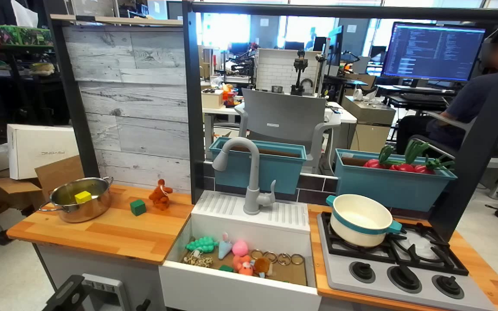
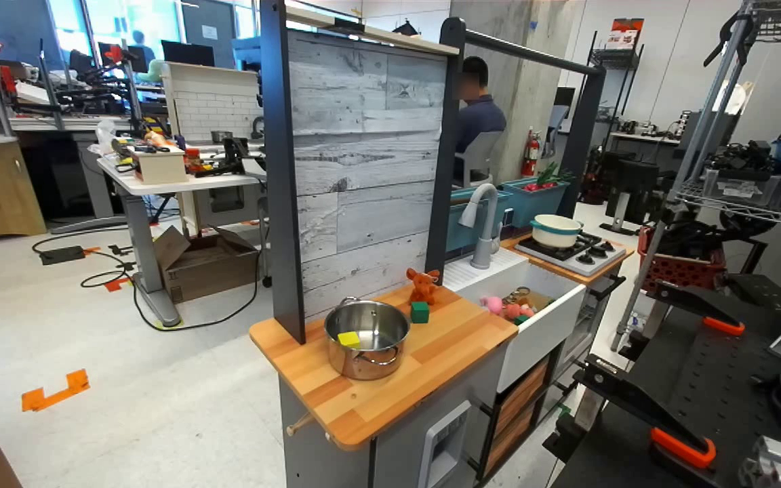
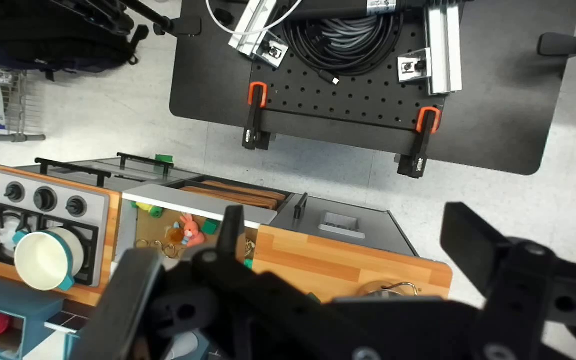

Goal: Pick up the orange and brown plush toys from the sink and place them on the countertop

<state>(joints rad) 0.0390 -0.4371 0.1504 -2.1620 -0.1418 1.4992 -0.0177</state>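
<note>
A reddish-orange plush toy (image 1: 161, 195) sits upright on the wooden countertop (image 1: 123, 235) near the back panel; it also shows in an exterior view (image 2: 422, 286). In the white sink (image 1: 236, 285) lie a coral-orange plush toy (image 1: 244, 264) and, beside it, a brown plush toy (image 1: 262, 266). In the wrist view, the coral-orange toy (image 3: 192, 231) and the brown toy (image 3: 174, 233) show in the basin, left of my gripper. My gripper (image 3: 344, 220) is open and empty, high above the countertop (image 3: 318, 255). It is out of both exterior views.
A steel pot (image 1: 82, 207) holding a yellow block and a green block (image 1: 138, 207) stand on the countertop. A grey faucet (image 1: 252, 177) arches over the sink. Pink and green toys and metal rings share the basin. A cream pot (image 1: 361, 220) stands on the stove.
</note>
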